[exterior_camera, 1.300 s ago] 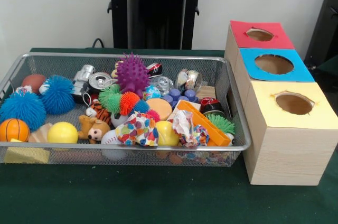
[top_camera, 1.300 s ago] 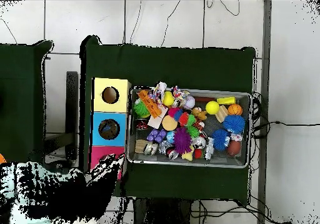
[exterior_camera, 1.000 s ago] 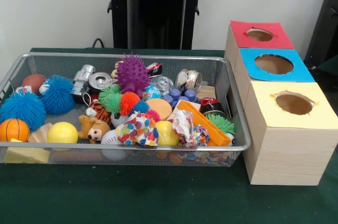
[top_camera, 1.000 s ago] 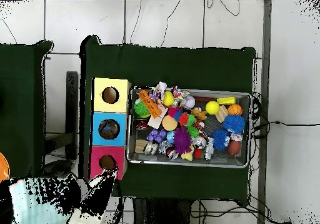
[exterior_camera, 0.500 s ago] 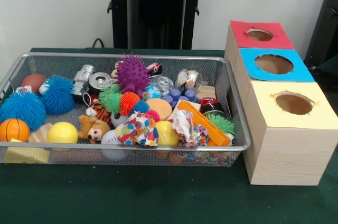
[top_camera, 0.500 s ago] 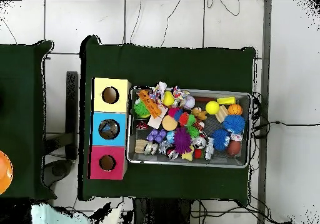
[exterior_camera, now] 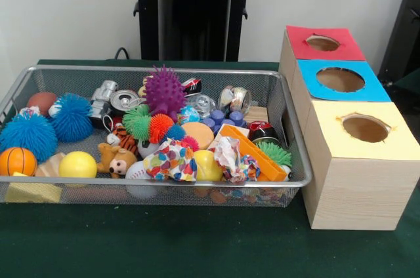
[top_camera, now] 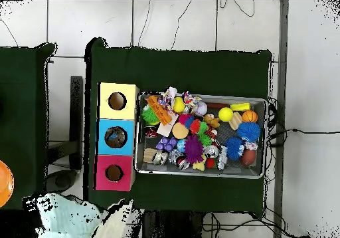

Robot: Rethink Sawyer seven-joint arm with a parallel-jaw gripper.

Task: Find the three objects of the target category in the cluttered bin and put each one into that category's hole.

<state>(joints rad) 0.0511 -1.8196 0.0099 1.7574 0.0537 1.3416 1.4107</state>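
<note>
A wire mesh bin point(exterior_camera: 157, 183) holds a heap of mixed objects. Among them are a purple spiky ball point(exterior_camera: 165, 91), two blue fuzzy balls point(exterior_camera: 27, 135), a yellow ball point(exterior_camera: 77, 164), a mini basketball point(exterior_camera: 17, 160), a small teddy bear point(exterior_camera: 115, 158), crushed cans point(exterior_camera: 125, 99) and crumpled dotted paper point(exterior_camera: 172, 160). Right of the bin stand three wooden boxes with a round hole in each top: red point(exterior_camera: 323, 42), blue point(exterior_camera: 340, 79) and yellow point(exterior_camera: 365, 128). From above, the bin point(top_camera: 265, 139) lies right of the boxes point(top_camera: 115, 137). No gripper or arm shows in the front view.
The bin and boxes rest on a dark green cloth point(exterior_camera: 197, 245). A second dark table point(top_camera: 23, 116) stands at the left of the overhead view. A pale ragged shape, apparently the robot's raised arm, is at that view's bottom left edge.
The pale shape in the overhead view drew back from beside the red box to the bottom edge, then showed again at the bottom left. The bin's contents have not moved.
</note>
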